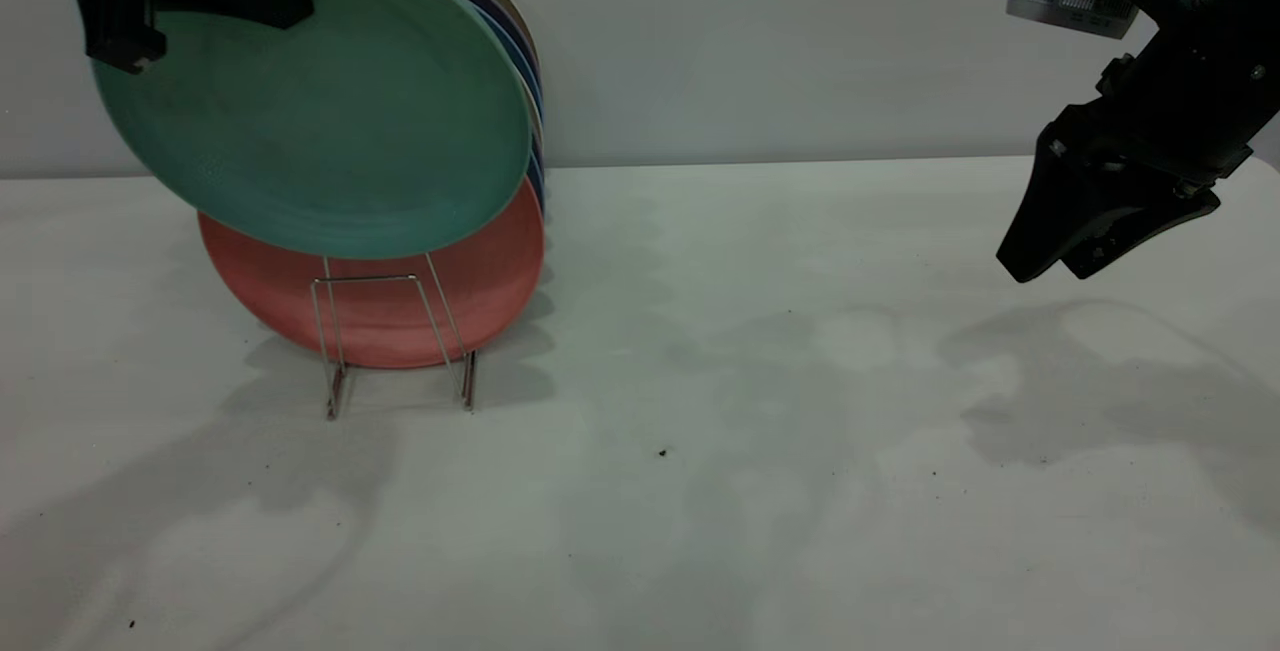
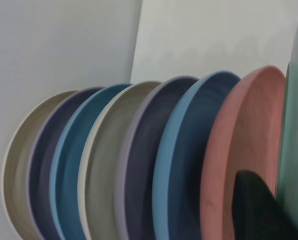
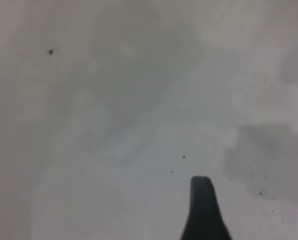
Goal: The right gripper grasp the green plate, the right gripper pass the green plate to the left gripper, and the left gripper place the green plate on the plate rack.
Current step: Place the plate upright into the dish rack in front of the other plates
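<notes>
- Up at the exterior view's top left, the left gripper (image 1: 200, 6) is clamped on the upper rim of the green plate (image 1: 330, 121).
- That plate hangs tilted in the air, above and in front of the salmon-pink plate (image 1: 400, 301), which stands in the plate rack (image 1: 395, 341).
- Behind the pink one stands a row of blue and beige plates (image 2: 114, 165).
- Well apart, the right gripper (image 1: 1060, 266) hovers over the table (image 1: 750, 431), holding nothing; I cannot tell whether it is parted or closed.
</notes>
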